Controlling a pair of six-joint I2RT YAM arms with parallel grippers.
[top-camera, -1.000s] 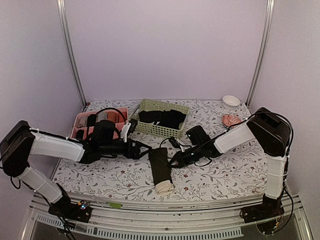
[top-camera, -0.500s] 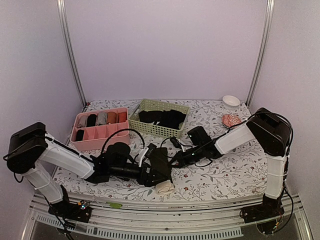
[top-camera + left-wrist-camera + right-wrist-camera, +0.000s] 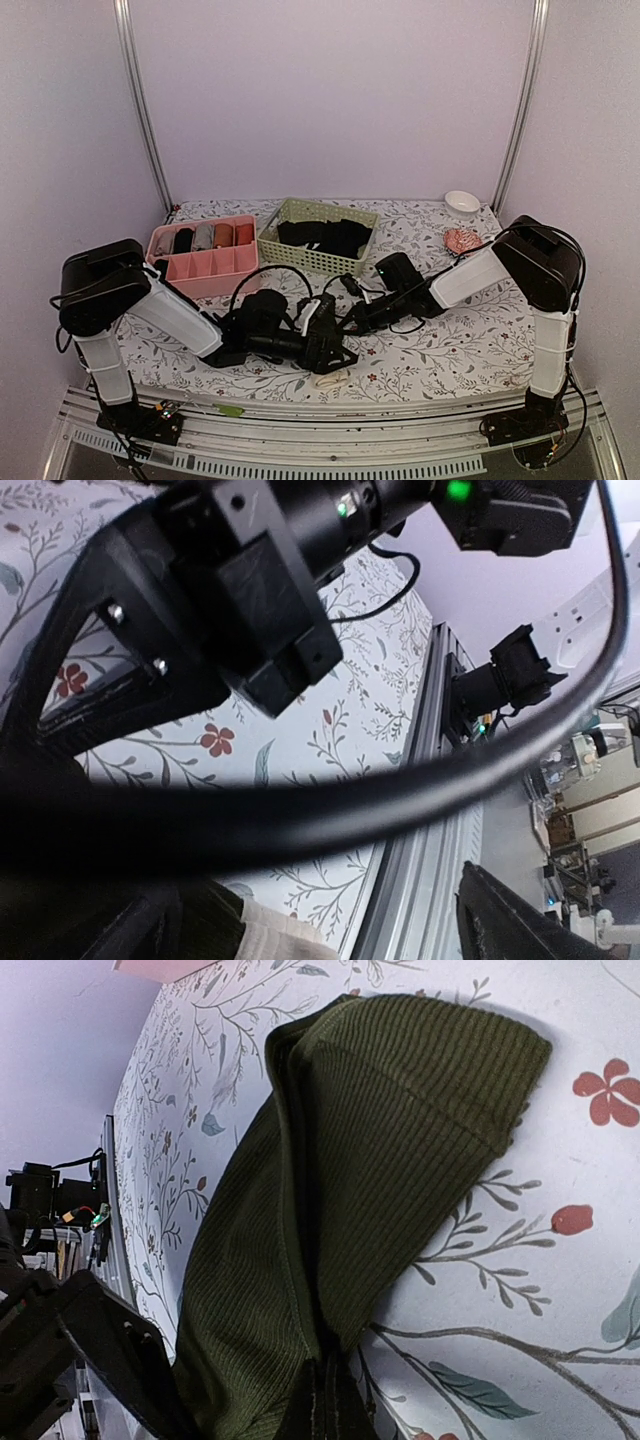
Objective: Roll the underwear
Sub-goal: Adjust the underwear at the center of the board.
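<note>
The left arm [image 3: 180, 318] and right arm [image 3: 468, 277] have smooth white shells on their long links, set between bulky, rounded black joint housings [image 3: 540, 262], and each has a black base [image 3: 525, 428]. Thin black cables [image 3: 270, 270] arc off the wrists, and a small green light [image 3: 380, 272] glows on the right one. The right pincer [image 3: 322, 1405] has slim black fingers, and an angular matte-black block [image 3: 260, 590] close to the left wrist camera carries small silver screws [image 3: 115, 612].
</note>
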